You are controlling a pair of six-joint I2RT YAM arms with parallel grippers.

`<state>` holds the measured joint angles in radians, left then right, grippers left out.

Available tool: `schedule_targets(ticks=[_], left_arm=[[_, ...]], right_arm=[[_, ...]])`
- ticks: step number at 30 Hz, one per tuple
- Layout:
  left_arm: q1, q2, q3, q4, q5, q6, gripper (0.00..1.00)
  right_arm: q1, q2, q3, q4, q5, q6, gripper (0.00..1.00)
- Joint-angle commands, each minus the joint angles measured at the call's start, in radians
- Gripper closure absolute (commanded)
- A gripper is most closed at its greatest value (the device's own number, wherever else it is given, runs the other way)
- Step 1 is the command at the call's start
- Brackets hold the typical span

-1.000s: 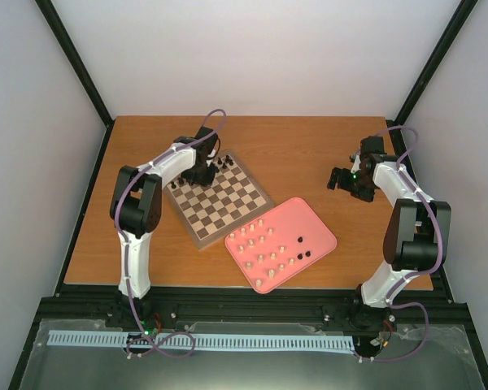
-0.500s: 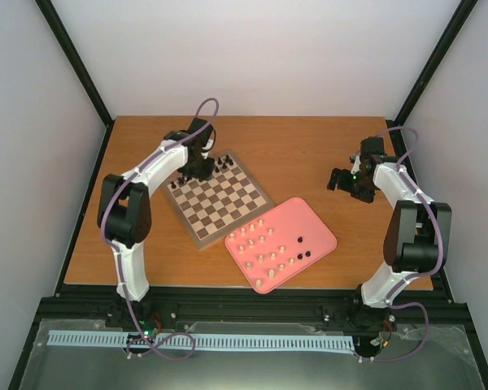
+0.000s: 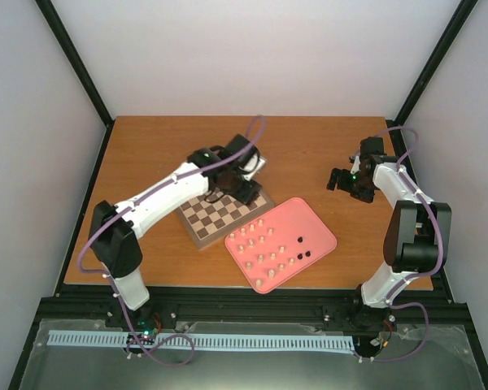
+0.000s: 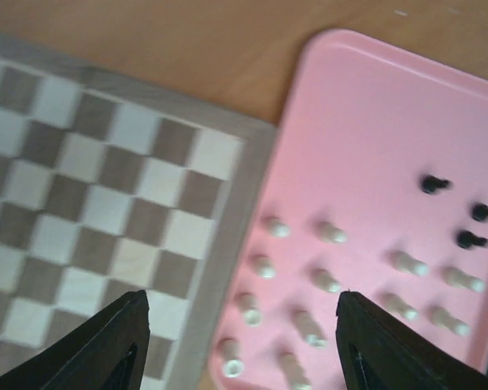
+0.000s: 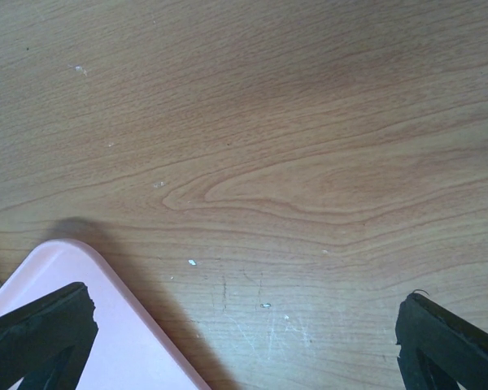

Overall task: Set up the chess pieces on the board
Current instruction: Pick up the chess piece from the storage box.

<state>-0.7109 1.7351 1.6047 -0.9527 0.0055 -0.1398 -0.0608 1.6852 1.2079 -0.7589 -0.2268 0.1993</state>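
The board [image 3: 215, 218] lies at the table's middle, and its checks fill the left of the left wrist view [image 4: 81, 187]. My left arm crosses its far part. My left gripper [image 3: 248, 191] hangs open over the board's right edge by the tray, holding nothing. Several cream chess pieces [image 4: 325, 280] lie on the pink tray [image 4: 374, 122], some of them below the gap between my fingers. Three dark pieces [image 4: 472, 240] sit further right [image 3: 301, 253]. My right gripper [image 3: 337, 180] hovers open over bare table [image 5: 244, 341].
The pink tray [image 3: 317, 223] sits right of the board, and its corner [image 5: 65, 325] shows at the lower left of the right wrist view. Bare wooden table [image 3: 309, 146] lies behind the board and the tray. Black frame posts stand at the table's back corners.
My left arm has swung right from the board's far-left corner to its right edge by the tray. Its jaws have opened. The right arm has not moved.
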Motion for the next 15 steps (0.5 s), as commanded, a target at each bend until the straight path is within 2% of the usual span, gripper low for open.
schedule_targets(ticks=[1, 7, 15], left_arm=[[-0.113, 0.066, 0.051, -0.008, 0.054, 0.036, 0.35], [-0.26, 0.254, 0.167, -0.021, -0.022, 0.066, 0.36], [-0.334, 0.426, 0.342, -0.023, 0.043, 0.074, 0.4]], right_arm=[[0.01, -0.023, 0.015, 0.001, -0.001, 0.005, 0.0], [0.011, -0.021, 0.011, 0.003, 0.0, 0.002, 0.0], [0.01, -0.019, 0.011, 0.001, 0.007, -0.007, 0.0]])
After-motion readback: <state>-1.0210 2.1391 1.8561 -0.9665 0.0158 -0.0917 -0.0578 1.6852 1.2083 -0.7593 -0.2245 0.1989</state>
